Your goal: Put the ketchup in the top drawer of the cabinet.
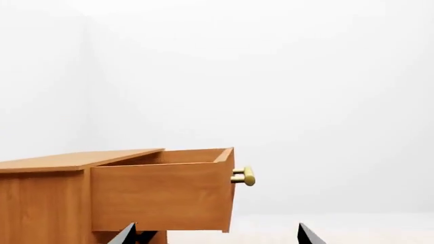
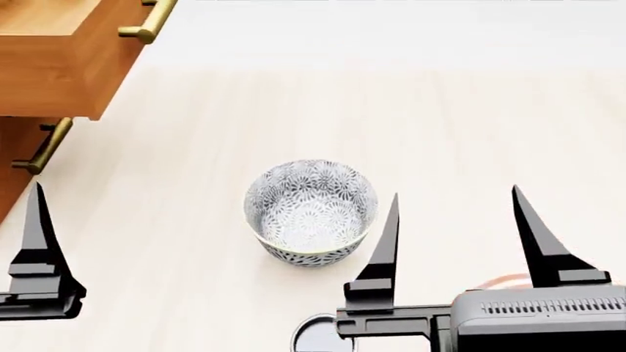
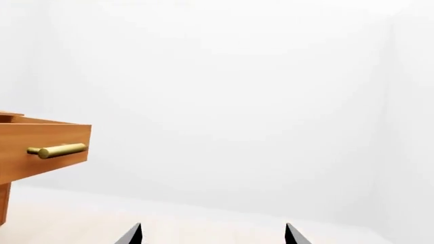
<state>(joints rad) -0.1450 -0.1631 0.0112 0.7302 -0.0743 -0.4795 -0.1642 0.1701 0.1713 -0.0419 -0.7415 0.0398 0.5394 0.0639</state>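
In the head view your right gripper (image 2: 455,220) fills the lower right of the frame, its two black pointed fingers (image 2: 383,246) spread wide with floor and part of a red-rimmed plate between them, so it is released and grasps nothing. Your left gripper (image 1: 217,236) shows just one black finger at the lower left edge of the head view. In the left wrist view its two tips stand well apart at the bottom edge, so it too is released and empty. The light-brown wooden top drawer (image 2: 49,73) sits at the upper left of the head view, pulled out from the orange-brown wood-grain cabinet (image 1: 40,203), with its brass cylindrical bar handle (image 2: 146,22) at the front. Below it, at the left edge, you see a second brass bar handle (image 2: 44,147) on the lower drawer front. A patterned grey-white round bowl (image 2: 311,213) stands upright on the pale wood-look floor (image 2: 196,110) at the centre of the frame, just beside the right gripper's inner finger and well apart from the cabinet. You cannot place the ketchup can with certainty. A dark round shape with a pale rim (image 2: 315,337) lies at the bottom edge, partly under the right gripper, but whether that is the can cannot be told. The right wrist view catches the drawer at its left edge.
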